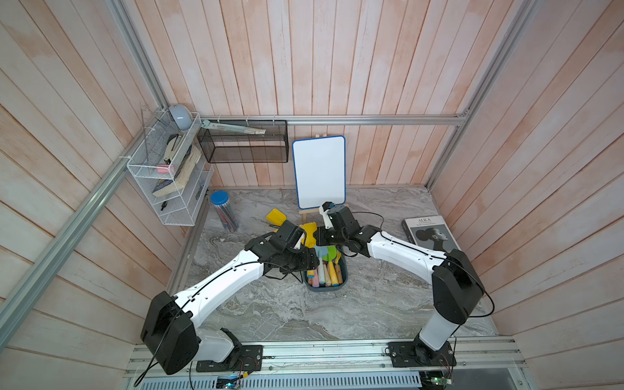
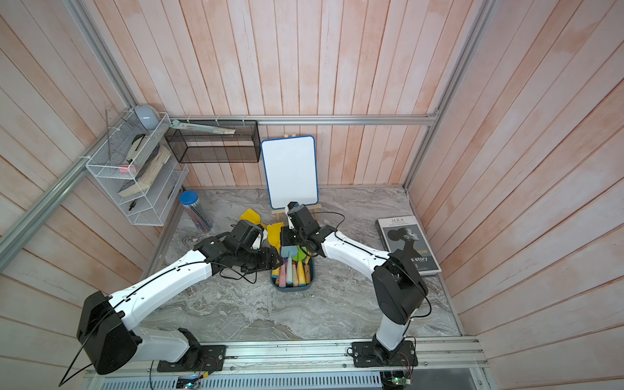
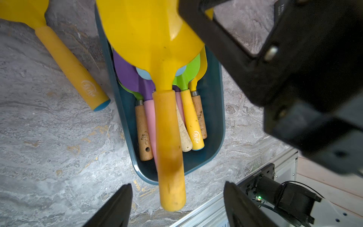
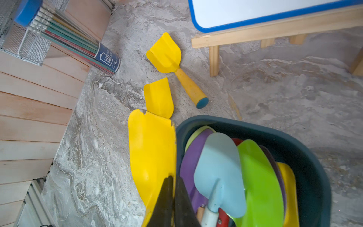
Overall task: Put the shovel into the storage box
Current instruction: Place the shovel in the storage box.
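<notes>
The right gripper (image 4: 172,178) has its fingers (image 4: 165,200) pinched tight on the side edge of the shovel (image 3: 149,39), gripping the yellow blade. The left gripper (image 3: 176,183) stands wide, one finger (image 3: 117,206) on each side of the yellow handle and neither touching it.

In both top views the shovel sits just below the middle of the frame, between the two wrists (image 1: 309,233) (image 2: 275,233). Its blade is at the upper end of the storage box (image 1: 342,283) (image 2: 312,277). The left wrist view shows the handle running over the length of the box, above the other tools (purple, green and pale blue blades) (image 3: 192,119) lying inside. It is not down in the box.

A second shovel (image 1: 275,216), also yellow, lies on the marble table (image 1: 371,304) up and to the left of the box. A whiteboard (image 1: 319,172) stands behind it.
</notes>
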Robot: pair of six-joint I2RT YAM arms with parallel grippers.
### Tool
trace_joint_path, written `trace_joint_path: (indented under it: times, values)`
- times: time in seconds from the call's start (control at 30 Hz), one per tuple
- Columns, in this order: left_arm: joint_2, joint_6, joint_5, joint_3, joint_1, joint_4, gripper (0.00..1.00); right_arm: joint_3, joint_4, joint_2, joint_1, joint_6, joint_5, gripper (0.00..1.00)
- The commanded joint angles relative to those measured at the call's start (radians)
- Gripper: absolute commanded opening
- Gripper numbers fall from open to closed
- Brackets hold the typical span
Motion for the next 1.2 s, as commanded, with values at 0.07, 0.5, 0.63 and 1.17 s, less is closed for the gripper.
trace_joint_path:
  times: [0.07,0.5,0.63,1.17]
  values:
    - [-0.055,0.025,0.027,-0.012,-0.002,0.052,0.79,-0.093,0.030,-0.089,-0.067,-0.075,-0.057,0.00]
    - [-0.084,0.024,0.047,-0.039,-0.002,0.120,0.79,-0.227,0.148,-0.107,-0.141,-0.144,-0.106,0.00]
    - [-0.092,0.024,0.042,-0.042,-0.002,0.123,0.79,-0.236,0.183,-0.079,-0.151,-0.140,-0.123,0.00]
    - [-0.101,0.025,0.034,-0.048,-0.003,0.122,0.79,-0.242,0.226,0.002,-0.174,-0.182,-0.179,0.00]
